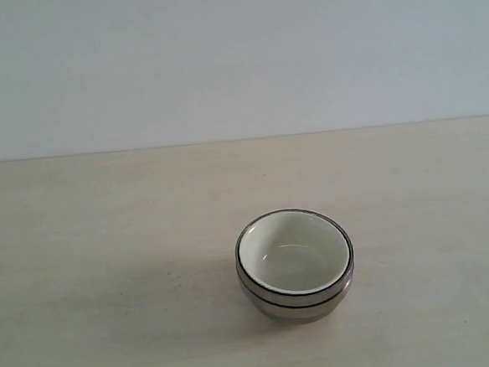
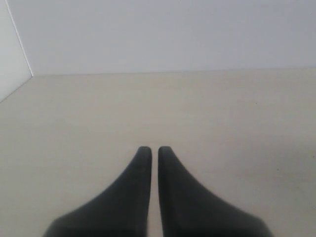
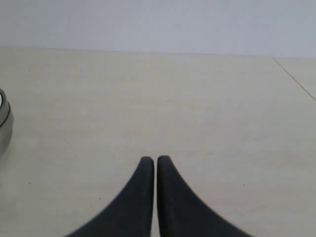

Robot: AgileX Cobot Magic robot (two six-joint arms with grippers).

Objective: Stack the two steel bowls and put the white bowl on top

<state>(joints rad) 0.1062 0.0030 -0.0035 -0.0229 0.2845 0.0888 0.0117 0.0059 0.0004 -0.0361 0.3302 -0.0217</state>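
Observation:
The white bowl (image 1: 290,252) sits nested inside the two steel bowls (image 1: 297,304), which form one stack on the table right of centre in the exterior view; only their rims and outer walls show. An edge of the steel stack (image 3: 4,123) appears in the right wrist view. My left gripper (image 2: 154,150) is shut with nothing between its dark fingers, over bare table. Likewise shut and empty is my right gripper (image 3: 155,160), well apart from the stack. Neither gripper appears in the exterior view.
The pale wooden table (image 1: 106,243) runs back to a plain light wall (image 1: 219,59). A wall corner (image 2: 19,49) shows in the left wrist view, and a table seam or edge (image 3: 296,79) in the right wrist view.

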